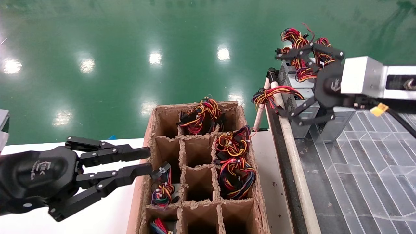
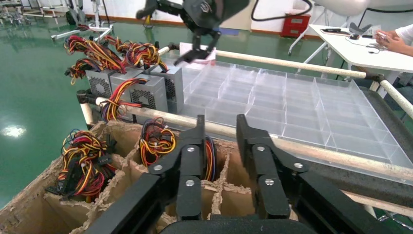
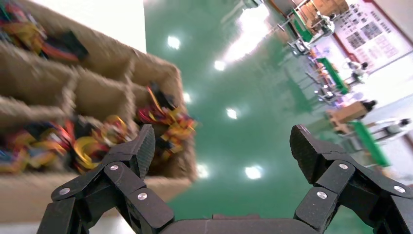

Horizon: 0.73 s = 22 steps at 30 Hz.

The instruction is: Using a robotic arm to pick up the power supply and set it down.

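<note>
Glossy green floor fills the background, with ceiling lights mirrored in it. On the robot's right lies a clear tray [image 1: 373,169] of divided compartments, edged by a pale rail [image 1: 294,152]. At its far corner stands a cluster of grey power supplies, each topped with a tangle of red, yellow, orange and black wires.

The robotic arm's right gripper [image 1: 294,86] hangs above this cluster, its silver wrist block [image 1: 360,76] and orange tag [image 1: 379,109] behind it. Its jaws are spread wide and grasp nothing: the right wrist view shows the right gripper [image 3: 221,151] with only floor and carton between the fingers. In the head view its fingers frame the power supply [image 1: 300,112] at the near edge of the cluster, which rests on the tray with its perforated side facing the rail; whether any finger touches it cannot be told. The left wrist view shows that gripper farther off [image 2: 163,34], above the row of supplies [image 2: 141,90].

A brown cardboard carton [image 1: 198,169] with a grid of cells sits on the white worktop [image 1: 107,214] between the arms. Several cells hold wire bundles [image 1: 235,172]; others show bare cardboard.

The left gripper [image 1: 151,161] is parked high above the carton's left wall, jaws slightly parted and holding nothing, fingertips over the rim.
</note>
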Available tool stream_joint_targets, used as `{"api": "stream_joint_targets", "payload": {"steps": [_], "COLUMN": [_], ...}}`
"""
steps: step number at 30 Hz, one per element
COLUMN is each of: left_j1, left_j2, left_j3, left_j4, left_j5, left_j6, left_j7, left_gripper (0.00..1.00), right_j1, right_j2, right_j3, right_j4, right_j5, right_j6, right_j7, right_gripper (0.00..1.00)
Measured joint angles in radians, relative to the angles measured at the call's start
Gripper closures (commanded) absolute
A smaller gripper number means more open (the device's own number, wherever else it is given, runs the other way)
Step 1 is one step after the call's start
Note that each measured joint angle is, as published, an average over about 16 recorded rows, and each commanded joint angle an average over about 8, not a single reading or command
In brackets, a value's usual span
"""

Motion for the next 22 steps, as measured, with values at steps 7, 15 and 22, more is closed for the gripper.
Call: {"api": "stream_joint_targets", "payload": {"steps": [7, 15, 22], "left_j1": [0.0, 0.0, 0.0], "left_j2": [0.0, 0.0, 0.0], "left_j3": [0.0, 0.0, 0.0], "left_j4": [0.0, 0.0, 0.0], "left_j5": [0.0, 0.0, 0.0], "left_j6": [0.0, 0.0, 0.0], "left_j7": [0.0, 0.0, 0.0], "left_gripper": [0.0, 0.0, 0.0], "right_j1": [-0.143, -0.307, -0.377], "right_j2": [0.034, 0.074, 0.091], "right_j3": [0.049, 0.106, 0.13], "right_j4": [0.147, 0.314, 0.386], "right_j5": [0.094, 0.202, 0.249], "right_j6": [0.006, 0.013, 0.016], "right_j7": [0.181, 0.388, 0.478], "right_gripper": [0.0, 0.0, 0.0]}}
